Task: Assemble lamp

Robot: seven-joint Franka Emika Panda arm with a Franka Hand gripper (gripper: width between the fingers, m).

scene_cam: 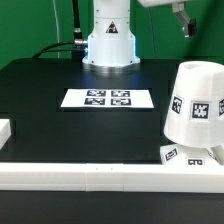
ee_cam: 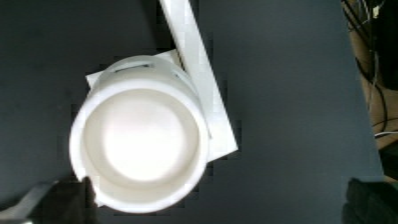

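The tapered white shade (scene_cam: 195, 105) stands upright on the flat square base (scene_cam: 178, 155) at the exterior view's right, against the front rail. Both carry black-and-white tags. The bulb is not visible. My gripper (scene_cam: 182, 20) hangs high above the table at the back right, well clear of the lamp. In the wrist view I look straight down on the shade (ee_cam: 143, 135), with a corner of the base (ee_cam: 217, 150) showing under it. The gripper (ee_cam: 205, 205) is open and empty, and two dark fingers show at the frame's edge.
The marker board (scene_cam: 108, 98) lies in the middle of the black table. A long white rail (scene_cam: 100, 175) runs along the front edge and also shows in the wrist view (ee_cam: 192, 40). A white block (scene_cam: 5, 130) sits at the left edge. The arm's base (scene_cam: 108, 45) stands at the back.
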